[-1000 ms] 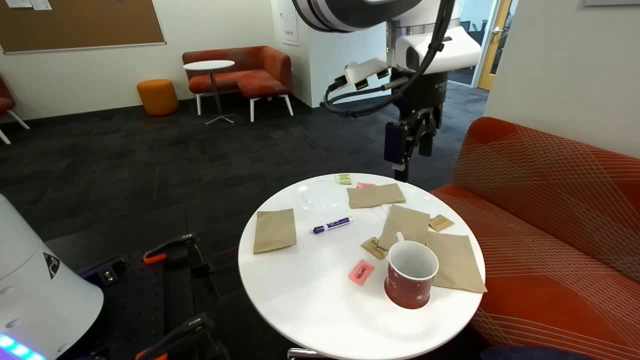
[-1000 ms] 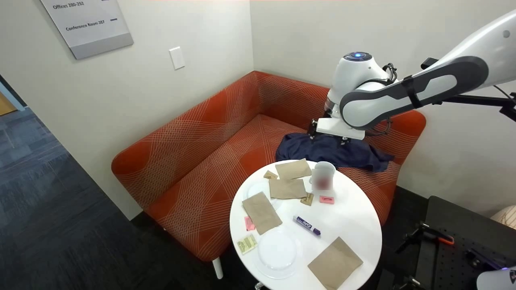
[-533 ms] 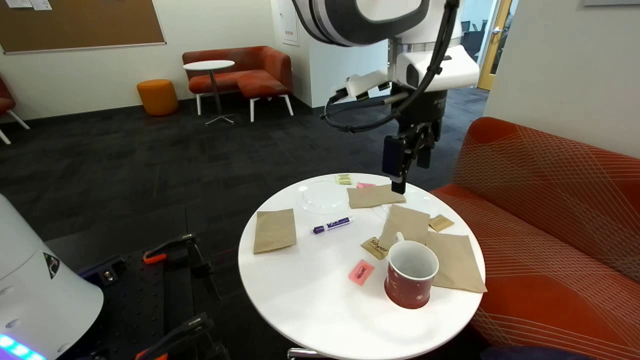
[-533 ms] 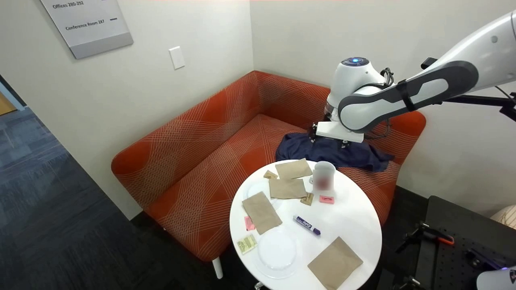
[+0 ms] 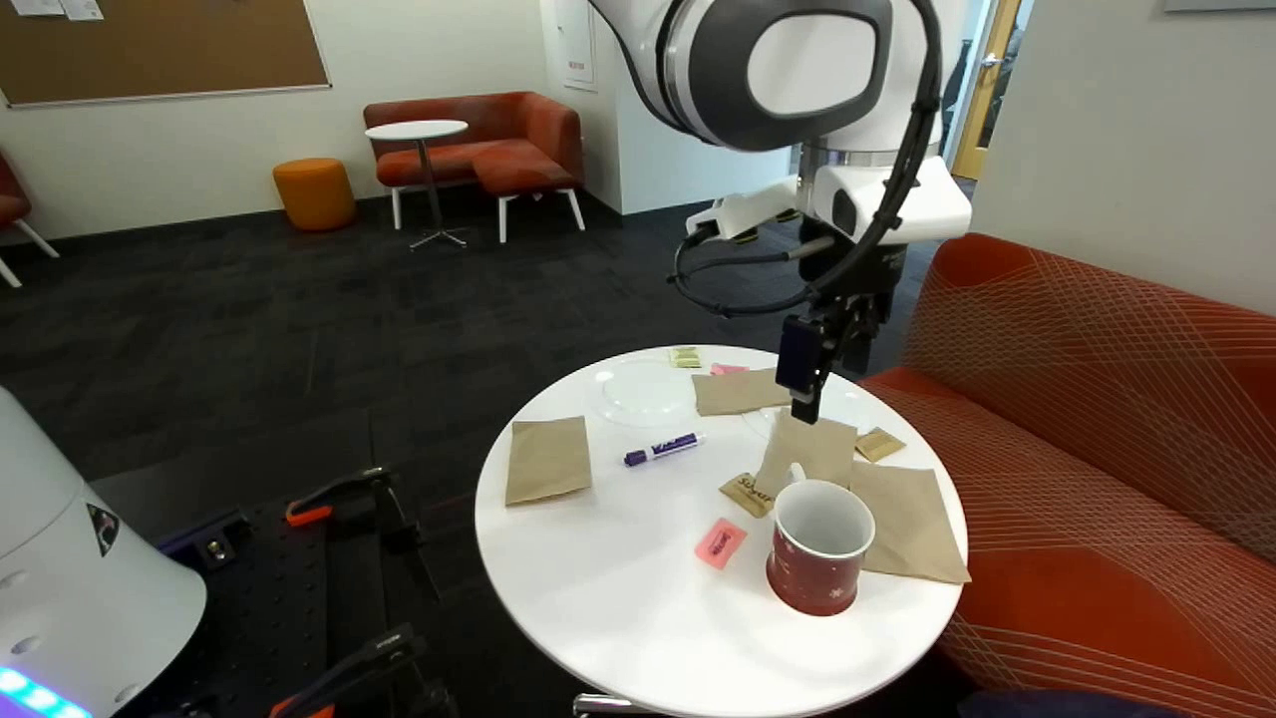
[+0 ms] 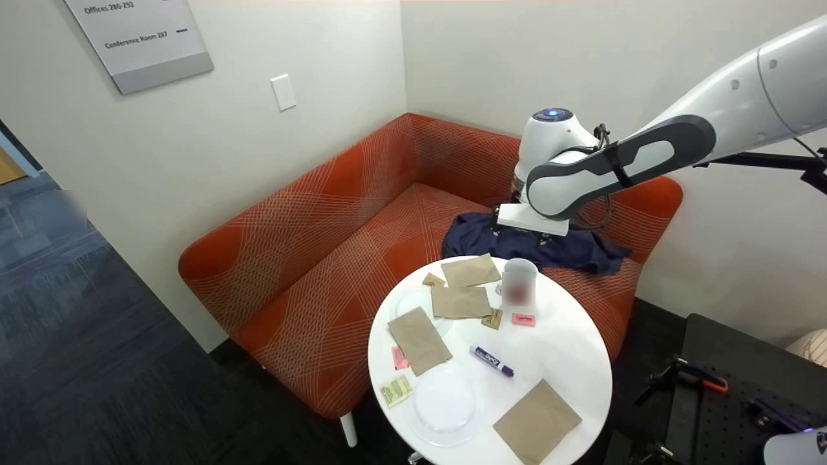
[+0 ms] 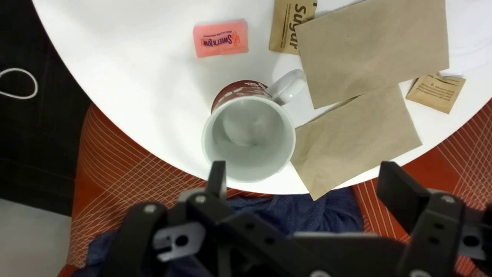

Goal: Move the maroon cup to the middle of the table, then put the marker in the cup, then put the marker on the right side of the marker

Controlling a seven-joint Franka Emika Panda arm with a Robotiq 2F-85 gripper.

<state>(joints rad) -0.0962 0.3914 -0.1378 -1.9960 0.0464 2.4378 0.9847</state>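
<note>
While the pincer (image 7: 303, 176) gapes | maroon cup (image 5: 817, 568) upright, possibly touching paper (image 5: 912, 524) | marker (image 5: 663, 450) well apart

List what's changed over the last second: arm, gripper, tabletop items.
The arm has come lower in both exterior views, bringing the gripper down with it; the wrist view shows it open now. Nothing was taken hold of or let go. Unchanged: the maroon cup, marker, brown papers and packets on the table.
</note>
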